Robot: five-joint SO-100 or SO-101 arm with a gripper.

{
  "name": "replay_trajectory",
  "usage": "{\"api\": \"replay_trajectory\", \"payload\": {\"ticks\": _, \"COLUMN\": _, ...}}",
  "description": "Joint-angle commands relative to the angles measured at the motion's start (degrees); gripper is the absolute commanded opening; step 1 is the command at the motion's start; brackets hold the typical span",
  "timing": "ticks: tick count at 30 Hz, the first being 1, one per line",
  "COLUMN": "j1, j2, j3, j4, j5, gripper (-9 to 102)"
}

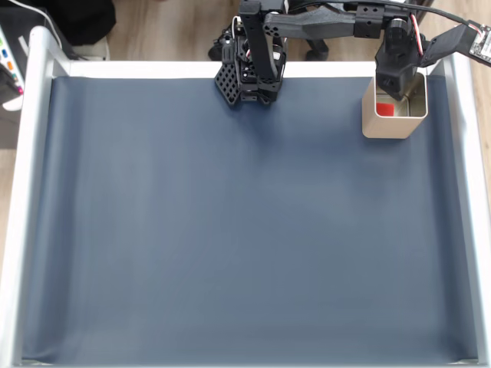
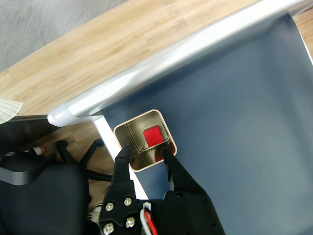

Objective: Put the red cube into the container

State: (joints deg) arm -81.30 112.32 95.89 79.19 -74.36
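The red cube (image 2: 152,136) is lying on the floor of the container (image 2: 128,164), loose, nothing touching it; the container is sitting in the upper right of the fixed view on the blue mat (image 1: 230,230). The gripper (image 2: 146,152) is hanging just above the tin's mouth at lower centre of the wrist view, fingers parted and empty, arm (image 1: 322,23) stretching across the top edge of the fixed view from its base (image 1: 249,73).

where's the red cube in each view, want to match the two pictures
Fixed view: the red cube lies inside the container, upper right, below the gripper.
Wrist view: the red cube sits on the floor of the container, centre of the picture, just past the open fingertips of the gripper.
Shared landmark: the container, on the blue mat near the silver frame rail.
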Motion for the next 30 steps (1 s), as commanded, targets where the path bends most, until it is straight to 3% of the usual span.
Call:
{"api": "replay_trajectory", "payload": {"ticks": 1, "j1": 0.1, "j2": 2.7, "j3": -0.3, "j4": -0.4, "j5": -0.6, "gripper": 21}}
{"api": "replay_trajectory", "payload": {"ticks": 10, "j1": 0.7, "j2": 3.1, "j3": -0.5, "j4": -0.4, "j5": 0.0, "gripper": 21}}
{"api": "replay_trajectory", "payload": {"ticks": 14, "j1": 3.2, "j2": 3.4, "j3": -0.8, "j4": -0.7, "j5": 1.1, "gripper": 14}}
{"api": "replay_trajectory", "payload": {"ticks": 19, "j1": 9.2, "j2": 4.9, "j3": -1.0, "j4": -2.5, "j5": 2.1, "gripper": 1}}
{"api": "replay_trajectory", "payload": {"ticks": 30, "j1": 27.2, "j2": 14.3, "j3": 5.1, "j4": -5.4, "j5": -0.4, "gripper": 0}}
